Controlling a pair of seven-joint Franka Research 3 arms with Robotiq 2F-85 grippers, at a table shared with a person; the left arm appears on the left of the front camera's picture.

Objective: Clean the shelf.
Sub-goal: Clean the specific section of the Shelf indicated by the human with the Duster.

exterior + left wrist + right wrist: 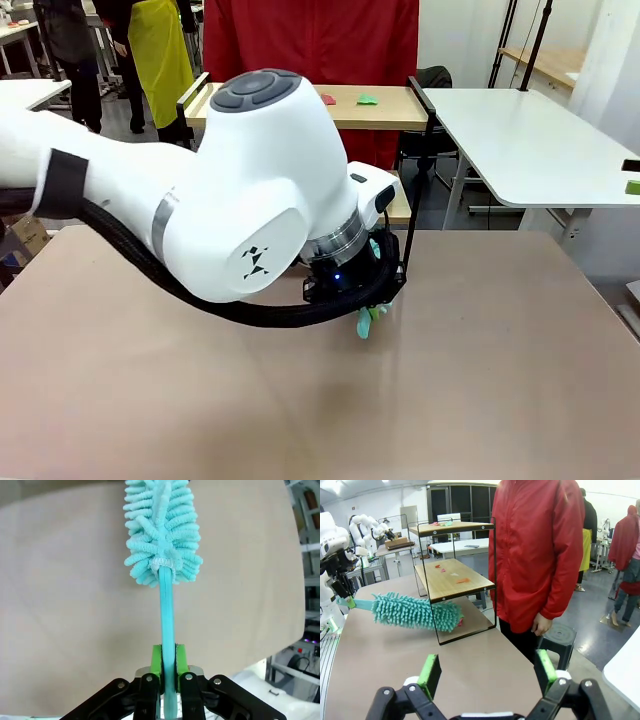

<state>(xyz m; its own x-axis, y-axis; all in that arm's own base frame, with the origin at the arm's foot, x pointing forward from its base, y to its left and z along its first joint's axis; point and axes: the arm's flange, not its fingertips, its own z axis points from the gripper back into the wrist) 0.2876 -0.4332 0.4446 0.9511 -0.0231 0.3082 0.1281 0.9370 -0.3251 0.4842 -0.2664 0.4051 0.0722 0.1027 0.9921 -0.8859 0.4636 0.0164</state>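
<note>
Heads up, your left tool (pixel 169 680) is clamped tight on the thin handle of a teal fluffy duster (pixel 162 530), green pads squeezing it from both sides. The fuzzy head sticks straight out ahead of that tool, over the tan table (pixel 500 350).

From the right wrist view, the far end of the duster pokes past the shelf's (pixel 452 577) black front frame, in under the middle wooden board. I can't tell if it actually touches anything in there.

Your right tool (pixel 489 672) is wide open with nothing between the fingers. The shelf sits well ahead of it, a bit left of its centre line. There are small red and orange scraps (pixel 462 580) on that middle board. A person in a red jacket (pixel 535 555) stands just beside the shelf, ahead of that tool.
</note>
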